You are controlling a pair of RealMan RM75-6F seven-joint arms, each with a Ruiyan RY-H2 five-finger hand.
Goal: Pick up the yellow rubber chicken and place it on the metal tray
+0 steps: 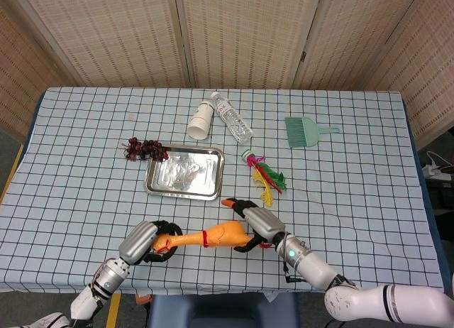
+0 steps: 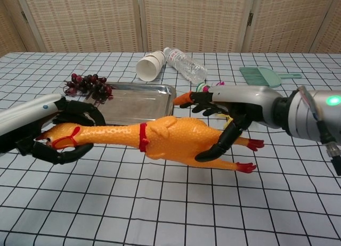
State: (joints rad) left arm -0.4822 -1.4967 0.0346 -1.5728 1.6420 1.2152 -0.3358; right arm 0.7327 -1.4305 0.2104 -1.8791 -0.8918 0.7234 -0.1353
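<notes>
The yellow rubber chicken (image 2: 160,142) is lifted clear of the table, short of the metal tray (image 2: 160,99). The left hand (image 2: 66,131) grips its head; the right hand (image 2: 224,121) is open at its rear. Transfer and placement remain.

A staged lab: checked tablecloth (image 1: 85,172) and woven folding screens (image 1: 241,33) behind

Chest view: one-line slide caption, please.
Left hand grips the yellow rubber chicken by its head, right hand open by its body, before the metal tray.
</notes>
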